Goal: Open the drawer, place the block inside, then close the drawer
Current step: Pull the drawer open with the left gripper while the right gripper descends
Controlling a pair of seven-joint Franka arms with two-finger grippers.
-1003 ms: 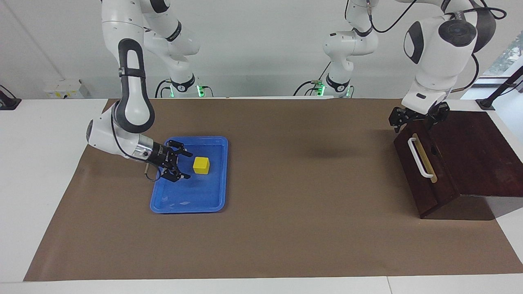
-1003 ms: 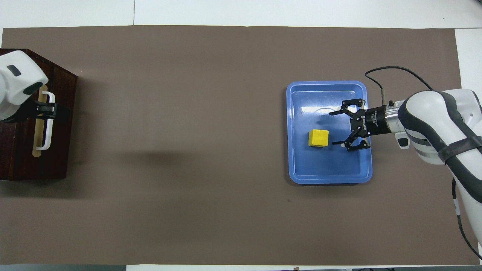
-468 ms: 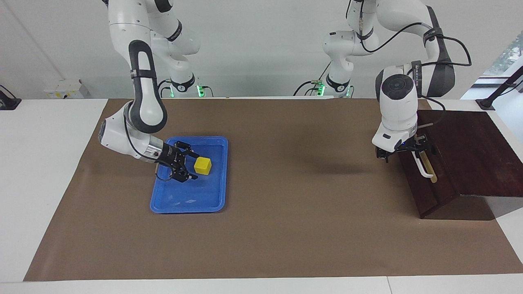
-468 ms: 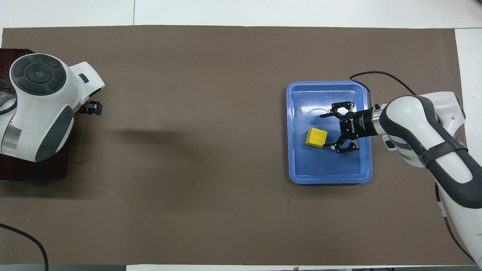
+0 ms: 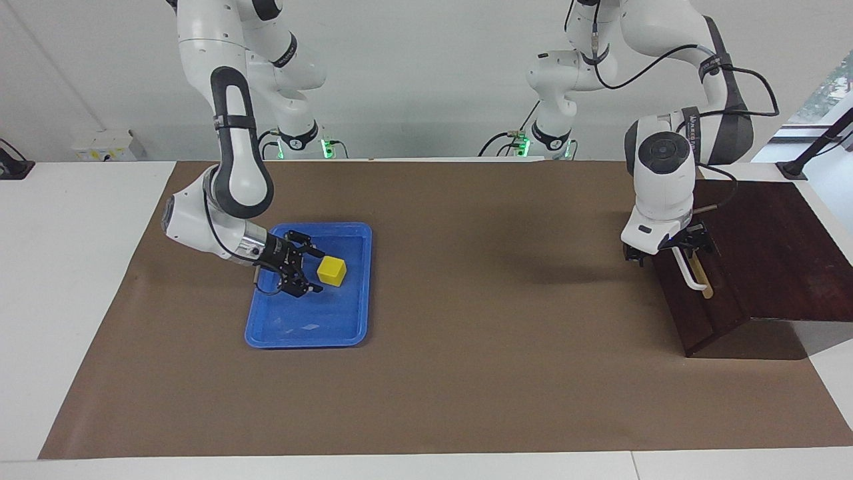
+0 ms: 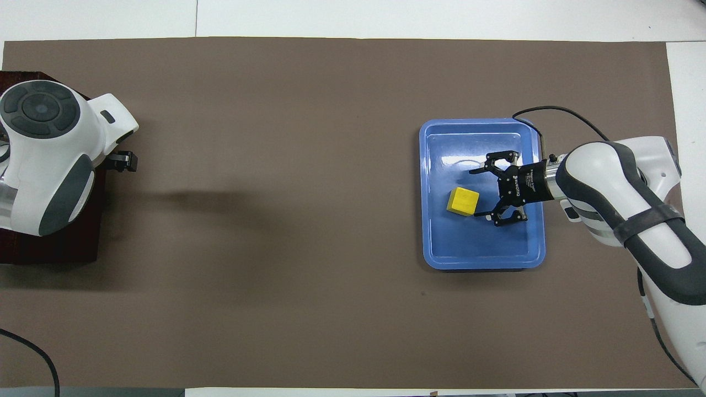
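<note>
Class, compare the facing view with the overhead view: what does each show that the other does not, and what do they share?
Only the facing view shows the drawer front with its white handle, the left tool at that handle, and both arm bases.

Only the overhead view shows the left arm's wrist housing from above, covering the handle and most of the box.

Both show the yellow block lying in the blue tray and the right tool, fingers spread, low over the tray beside the block, not gripping it.

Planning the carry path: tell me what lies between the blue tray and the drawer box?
Nothing: between the blue tray and the drawer only bare brown mat shows, plainly in both views.
</note>
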